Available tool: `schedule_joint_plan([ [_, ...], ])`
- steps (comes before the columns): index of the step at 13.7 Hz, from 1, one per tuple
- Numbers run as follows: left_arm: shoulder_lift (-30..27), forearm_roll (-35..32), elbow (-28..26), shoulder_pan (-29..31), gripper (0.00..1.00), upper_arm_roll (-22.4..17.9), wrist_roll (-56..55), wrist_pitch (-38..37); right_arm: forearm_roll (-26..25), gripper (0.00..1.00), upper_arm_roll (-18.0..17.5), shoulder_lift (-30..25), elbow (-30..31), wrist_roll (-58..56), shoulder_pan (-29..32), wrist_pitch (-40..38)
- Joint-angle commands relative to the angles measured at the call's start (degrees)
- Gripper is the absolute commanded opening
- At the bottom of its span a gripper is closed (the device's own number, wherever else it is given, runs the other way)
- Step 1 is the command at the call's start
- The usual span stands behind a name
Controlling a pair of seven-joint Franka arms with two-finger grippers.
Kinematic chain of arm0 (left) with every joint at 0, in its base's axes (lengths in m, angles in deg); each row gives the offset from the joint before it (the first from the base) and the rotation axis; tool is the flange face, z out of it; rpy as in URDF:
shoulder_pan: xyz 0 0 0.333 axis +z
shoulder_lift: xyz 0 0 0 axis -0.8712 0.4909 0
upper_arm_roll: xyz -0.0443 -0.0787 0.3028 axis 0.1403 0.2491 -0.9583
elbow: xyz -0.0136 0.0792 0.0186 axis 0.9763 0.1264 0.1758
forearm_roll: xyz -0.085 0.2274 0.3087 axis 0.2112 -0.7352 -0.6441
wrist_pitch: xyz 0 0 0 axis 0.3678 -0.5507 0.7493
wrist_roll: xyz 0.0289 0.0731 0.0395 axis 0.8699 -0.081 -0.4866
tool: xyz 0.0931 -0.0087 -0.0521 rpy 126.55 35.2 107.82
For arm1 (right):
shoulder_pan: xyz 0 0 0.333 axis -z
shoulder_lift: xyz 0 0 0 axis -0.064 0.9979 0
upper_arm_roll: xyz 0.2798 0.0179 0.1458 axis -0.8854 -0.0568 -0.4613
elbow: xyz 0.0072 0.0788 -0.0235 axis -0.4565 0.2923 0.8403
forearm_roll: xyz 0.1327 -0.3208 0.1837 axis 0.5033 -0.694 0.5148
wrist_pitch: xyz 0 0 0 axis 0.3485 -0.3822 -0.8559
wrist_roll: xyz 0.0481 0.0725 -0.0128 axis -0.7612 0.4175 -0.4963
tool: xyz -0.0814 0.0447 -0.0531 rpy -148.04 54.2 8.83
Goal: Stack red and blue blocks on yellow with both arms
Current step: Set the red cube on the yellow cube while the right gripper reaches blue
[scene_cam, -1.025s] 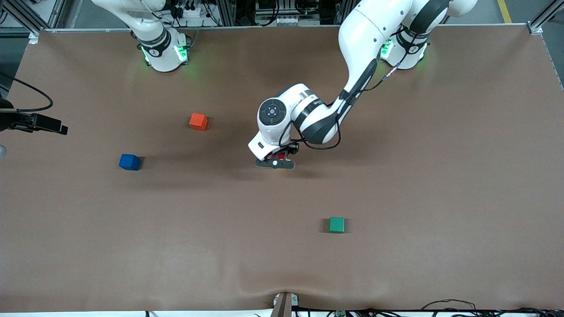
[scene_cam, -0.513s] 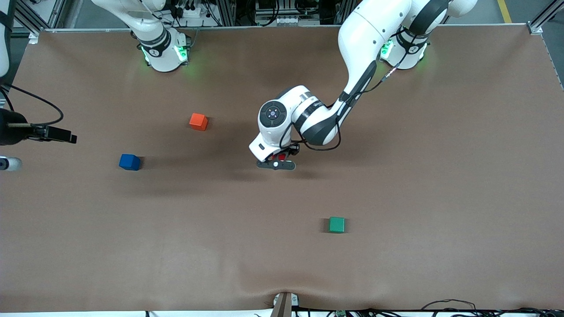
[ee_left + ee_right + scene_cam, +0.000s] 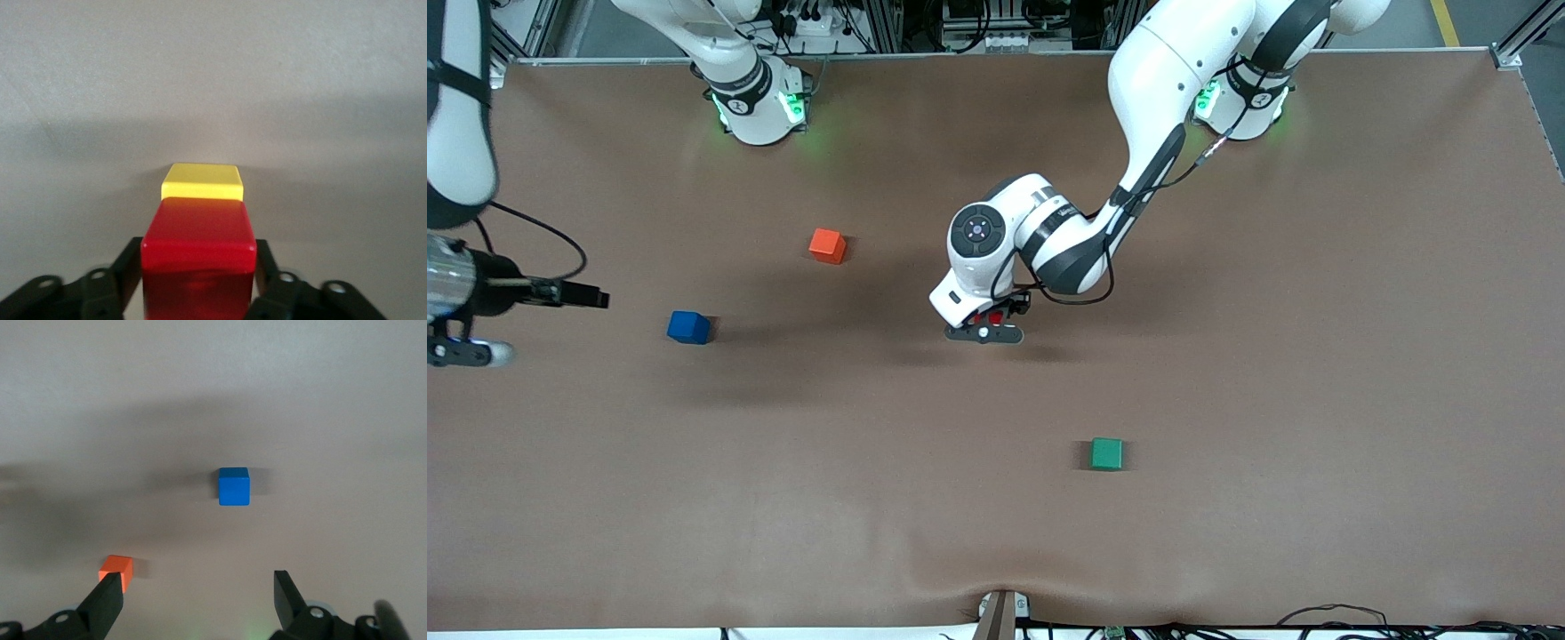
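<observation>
Since the red block [image 3: 199, 248] has to end up on the yellow one [image 3: 202, 182], makes sense that the left end effector [image 3: 984, 331] sits mid-desk, letting go of red with a finger [image 3: 129, 265] to each side. From the left wrist view, looks like red sitting on yellow or just above it — can't tell if touching, yellow only peeking out past red's top edge. Probably the placing step, release already under way.

Over by the desk edge at the right arm's end, the right end effector [image 3: 198, 600] hanging in the air with fingers spread wide, nothing in them. Blue block [image 3: 688, 327] framed between them in the right wrist view, so likely lining up a grab — blue resting on the desk near that same edge. Orange cube [image 3: 827, 245] closer to the robots' edge, green cube [image 3: 1106, 453] toward the camera edge, both just decoys by the look of it.
</observation>
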Motion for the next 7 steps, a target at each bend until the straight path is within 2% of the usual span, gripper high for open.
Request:
schedule_joint_plan([
  [1,-0.1,-1.0,1.5,-0.8,1.0,-0.8,-2.7,0.3,0.6,1.0,-0.2,-0.9,4.9,-0.6,0.5,2.4],
  [3,-1.6,-1.1,1.4,-1.2,1.0,-0.8,-6.1,-0.4,0.6,1.0,-0.2,-0.9,8.8,-0.7,0.8,6.3],
  [7,-7.9,-0.9,1.3,-0.8,1.0,-0.7,-8.5,-7.2,0.5,1.0,-0.2,-0.9,19.4,-2.8,1.0,21.2],
])
